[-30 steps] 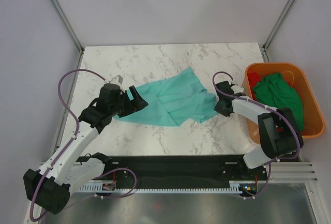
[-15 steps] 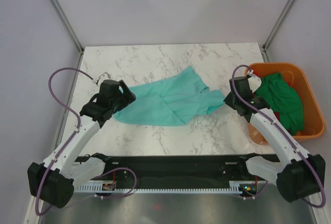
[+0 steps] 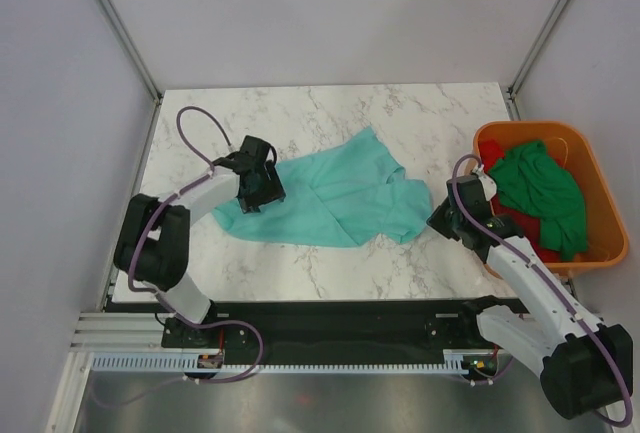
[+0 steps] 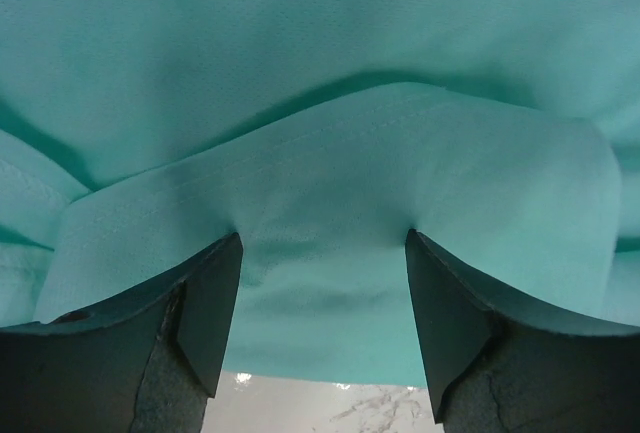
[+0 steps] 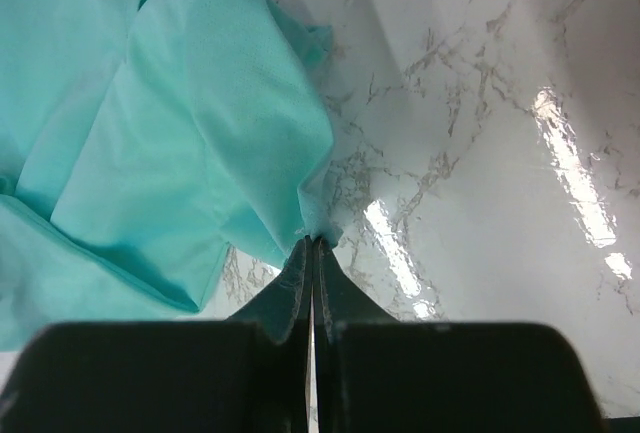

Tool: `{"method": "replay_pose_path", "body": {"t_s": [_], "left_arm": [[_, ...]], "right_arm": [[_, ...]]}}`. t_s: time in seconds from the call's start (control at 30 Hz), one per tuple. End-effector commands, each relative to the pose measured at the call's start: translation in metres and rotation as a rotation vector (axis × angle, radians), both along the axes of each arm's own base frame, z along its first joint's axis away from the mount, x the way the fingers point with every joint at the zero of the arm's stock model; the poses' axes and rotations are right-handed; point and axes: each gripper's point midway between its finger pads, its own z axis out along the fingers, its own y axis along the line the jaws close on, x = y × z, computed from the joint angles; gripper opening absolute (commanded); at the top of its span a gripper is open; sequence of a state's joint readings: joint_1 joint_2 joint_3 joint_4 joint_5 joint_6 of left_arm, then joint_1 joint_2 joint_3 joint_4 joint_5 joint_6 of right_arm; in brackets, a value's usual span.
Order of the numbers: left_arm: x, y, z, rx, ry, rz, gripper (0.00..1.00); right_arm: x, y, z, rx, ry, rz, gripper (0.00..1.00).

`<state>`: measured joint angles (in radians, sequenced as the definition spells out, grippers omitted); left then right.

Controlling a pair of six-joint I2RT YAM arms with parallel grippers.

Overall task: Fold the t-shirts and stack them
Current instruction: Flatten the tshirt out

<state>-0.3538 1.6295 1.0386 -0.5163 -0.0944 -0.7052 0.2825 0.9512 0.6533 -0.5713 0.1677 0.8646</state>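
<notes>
Teal t-shirt lies spread and rumpled at mid-table on the marble table, long axis running left to right, 1 point of cloth reaching toward the far edge.

Left gripper is at the shirt's left end, low on the cloth. Left wrist view: 2 dark fingers stand well apart, with a stitched, folded hem lying across the gap between them. Cloth lies beneath the fingers but is not pinched, so nothing is gripped.

Right gripper is at the shirt's right end, just left of the orange tub. Right wrist view: the fingers are pressed together, no gap visible, and a small corner of the teal cloth is nipped at their tips, with bare marble to the right of it.

In the tub: green t-shirt bunched on top, red t-shirt partly showing beneath it. Both are crumpled, unfolded and well apart from the teal one.
</notes>
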Motion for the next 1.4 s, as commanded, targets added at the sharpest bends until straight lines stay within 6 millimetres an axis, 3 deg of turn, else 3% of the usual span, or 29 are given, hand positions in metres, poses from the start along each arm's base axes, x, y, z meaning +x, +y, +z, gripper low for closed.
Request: {"method": "replay_pose_path", "body": {"t_s": [0.0,0.13,0.17,0.23,0.27,0.3,0.37,0.47,0.63,0.77,0.93,0.97,1.03,1.07,1.13,1.27,1.37], "left_arm": [[0.02,0.0,-0.001,0.027,-0.024,0.005,0.74],[0.04,-0.002,-0.022,0.07,0.007,0.003,0.73],[0.056,-0.004,-0.016,0.077,-0.025,0.006,0.73],[0.072,-0.005,-0.027,0.115,-0.021,-0.018,0.73],[0.096,-0.011,-0.009,0.113,-0.081,-0.025,0.73],[0.105,-0.014,-0.016,0.123,-0.075,-0.044,0.72],[0.134,-0.024,0.006,0.123,-0.148,-0.095,0.67],[0.147,-0.024,0.026,0.151,-0.204,-0.137,0.61],[0.136,-0.021,0.068,0.171,-0.284,-0.139,0.64],[0.127,-0.059,0.077,0.233,-0.326,-0.224,0.65],[0.12,-0.088,0.05,0.173,-0.264,-0.222,0.66],[0.119,-0.092,0.037,0.175,-0.24,-0.228,0.66],[0.121,-0.102,0.032,0.158,-0.236,-0.229,0.67],[0.12,-0.11,0.019,0.166,-0.215,-0.243,0.68],[0.124,-0.126,0.02,0.167,-0.235,-0.273,0.69],[0.129,-0.135,0.014,0.194,-0.242,-0.29,0.7],[0.128,-0.129,0.004,0.221,-0.225,-0.285,0.66]], "right_arm": [[0.01,0.014,0.009,0.069,-0.069,0.031,0.0],[0.013,0.015,0.005,0.074,-0.07,0.029,0.0],[0.015,0.016,0.005,0.079,-0.076,0.028,0.0],[0.016,0.02,0.003,0.097,-0.071,0.028,0.0],[0.018,0.022,0.004,0.107,-0.078,0.031,0.0],[0.019,0.024,0.004,0.117,-0.076,0.034,0.0],[0.02,0.027,0.002,0.131,-0.076,0.036,0.0],[0.02,0.032,0.001,0.147,-0.074,0.041,0.0],[0.018,0.041,-0.007,0.168,-0.064,0.059,0.0],[0.018,0.051,-0.015,0.168,-0.052,0.088,0.0],[0.016,0.052,-0.022,0.152,-0.034,0.11,0.0],[0.015,0.052,-0.023,0.15,-0.034,0.112,0.0],[0.014,0.052,-0.022,0.148,-0.038,0.117,0.0],[0.014,0.051,-0.021,0.147,-0.044,0.116,0.0],[0.013,0.051,-0.021,0.144,-0.05,0.119,0.0],[0.013,0.051,-0.02,0.141,-0.05,0.125,0.0],[0.012,0.051,-0.019,0.14,-0.053,0.128,0.0]]}}
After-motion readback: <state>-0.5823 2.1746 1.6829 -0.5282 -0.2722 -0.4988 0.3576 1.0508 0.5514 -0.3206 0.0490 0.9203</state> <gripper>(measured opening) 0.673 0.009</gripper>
